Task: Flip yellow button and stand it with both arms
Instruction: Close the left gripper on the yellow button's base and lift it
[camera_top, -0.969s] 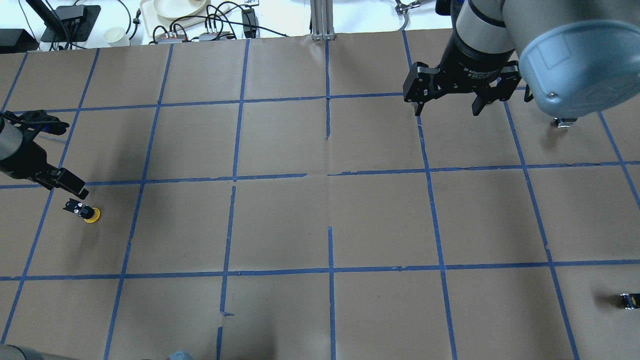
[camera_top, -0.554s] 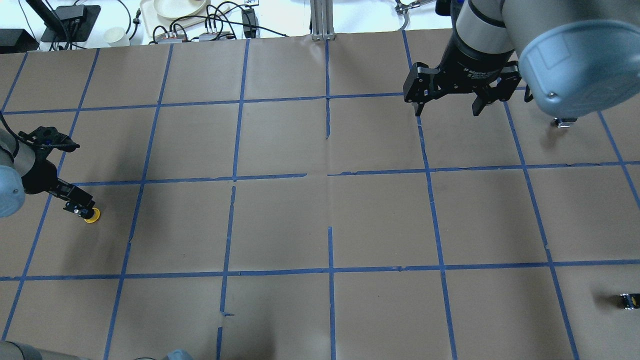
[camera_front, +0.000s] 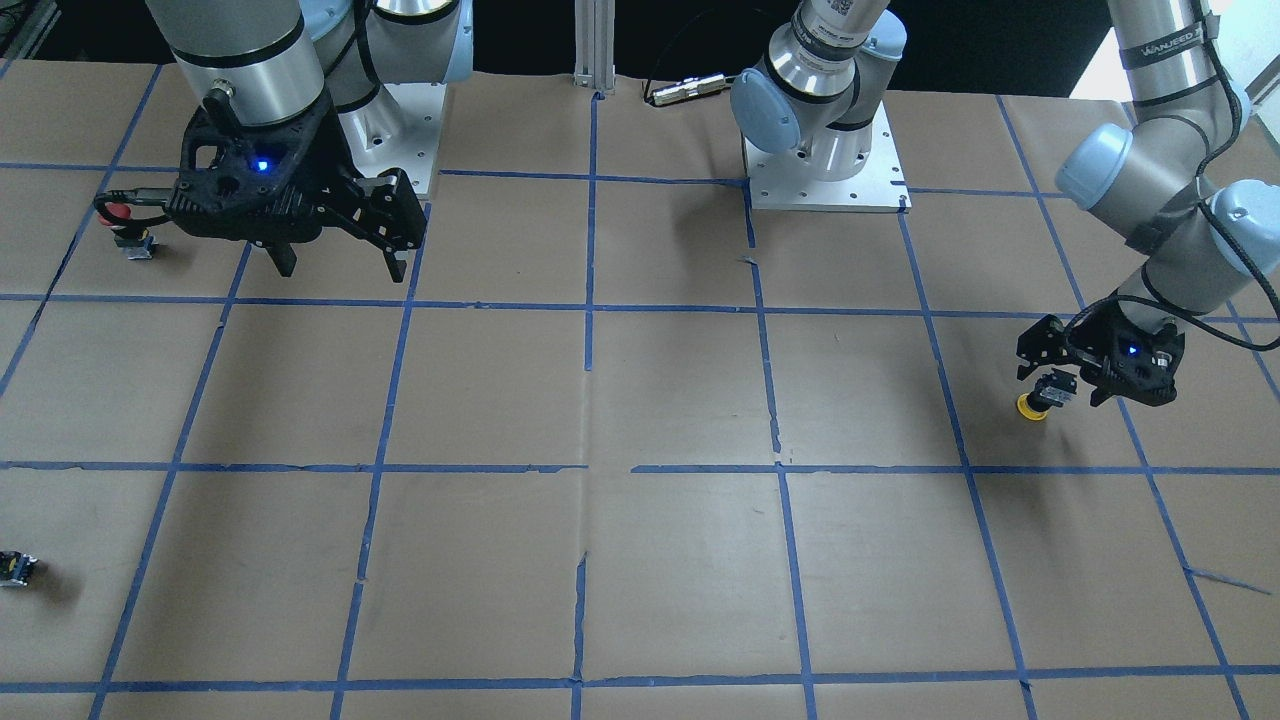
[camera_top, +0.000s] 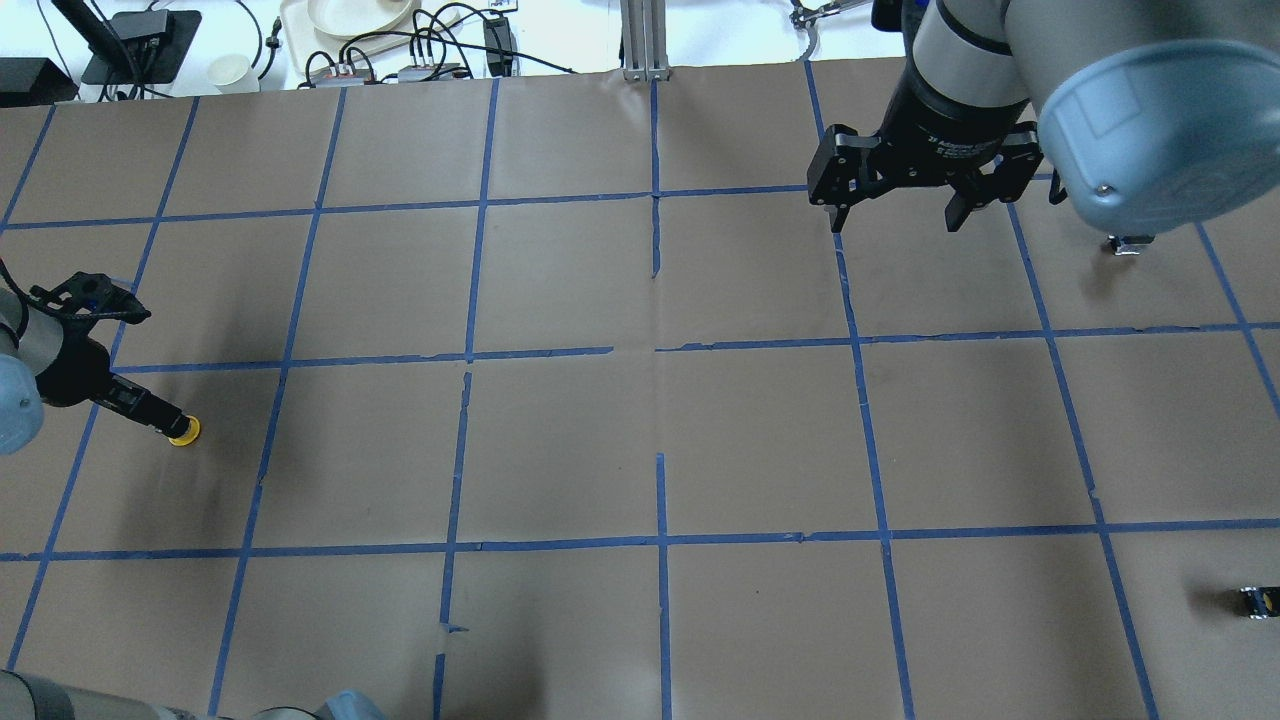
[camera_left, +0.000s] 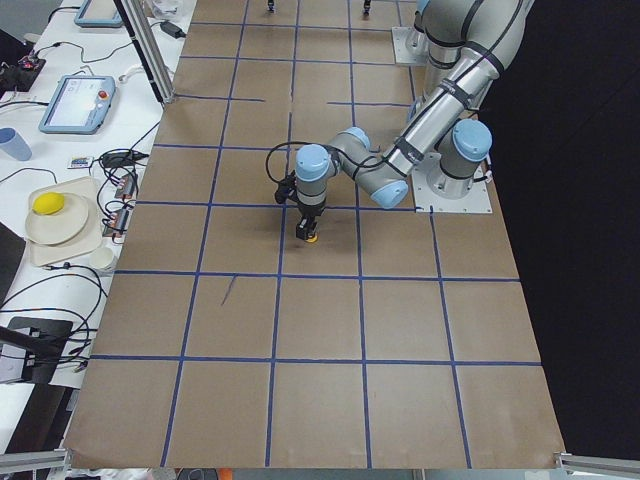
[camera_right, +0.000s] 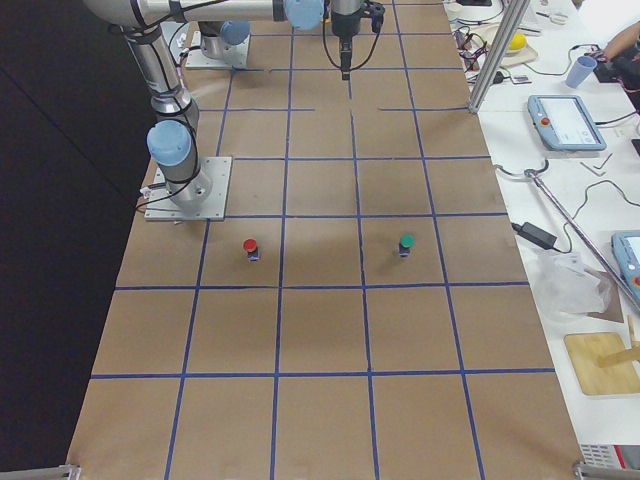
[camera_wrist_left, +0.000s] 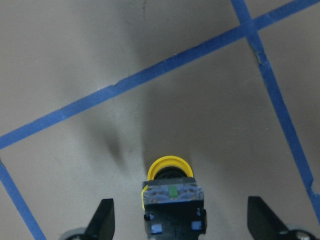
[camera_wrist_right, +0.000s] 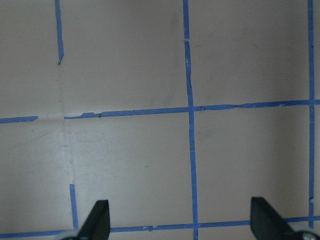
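Overhead unit: mounted behind the robot, facing forward and down on the brown paper-covered table with a blue tape grid (camera_top: 560, 280). Front unit: on the opposite side, looking steeply down, with the robot's grey metal base plates (camera_front: 825, 188) at its top edge. End units: set high, one at each table end, sighting along it. Wrist units: each looks down between its own fingertips. The black two-finger left gripper (camera_wrist_left: 182, 217) is close to the paper and the matching right gripper (camera_wrist_right: 181, 220) well above it. The small yellow-capped push-button (camera_wrist_left: 169, 167) shows in the overhead, front, left-end and left-wrist views (a common landmark).

Brown paper table cover (camera_top: 560, 440) is ruled by a blue tape grid (camera_wrist_left: 165, 65). A small yellow-capped push-button with black-and-grey body (camera_wrist_left: 171, 195) is shown; a red-capped button (camera_right: 250, 245) and a green-capped button (camera_right: 406, 242) are also seen.
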